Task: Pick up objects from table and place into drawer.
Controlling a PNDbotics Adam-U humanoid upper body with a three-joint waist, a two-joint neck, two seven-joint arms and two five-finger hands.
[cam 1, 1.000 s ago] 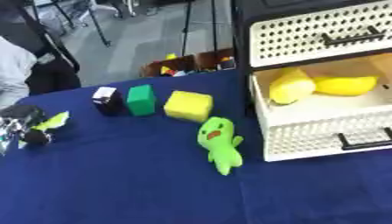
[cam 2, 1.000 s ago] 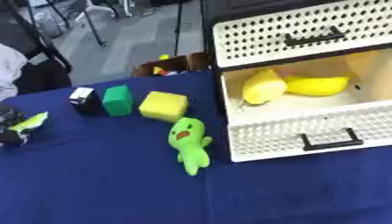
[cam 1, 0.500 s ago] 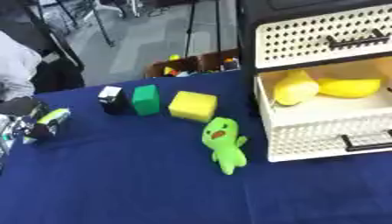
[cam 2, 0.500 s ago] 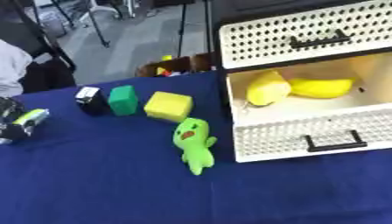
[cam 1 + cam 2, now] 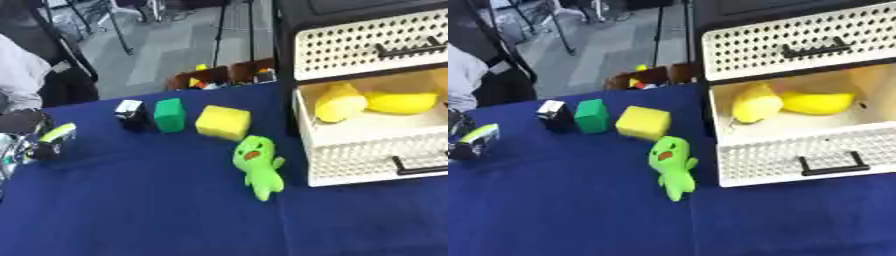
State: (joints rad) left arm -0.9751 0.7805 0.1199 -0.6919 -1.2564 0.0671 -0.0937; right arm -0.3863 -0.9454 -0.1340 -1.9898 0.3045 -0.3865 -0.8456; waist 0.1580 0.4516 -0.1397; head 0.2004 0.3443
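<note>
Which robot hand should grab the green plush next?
Probably left. The left robot hand is the only one in view, at the table's left edge, and it appears empty. The plush lies mid-table beside the open drawer. The right robot hand shows in neither view.

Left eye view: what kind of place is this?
Probably a lab or demo room: tripod legs on grey carpet behind a blue-clothed table holding test props, like a green plush toy, beside a white perforated drawer unit.
</note>
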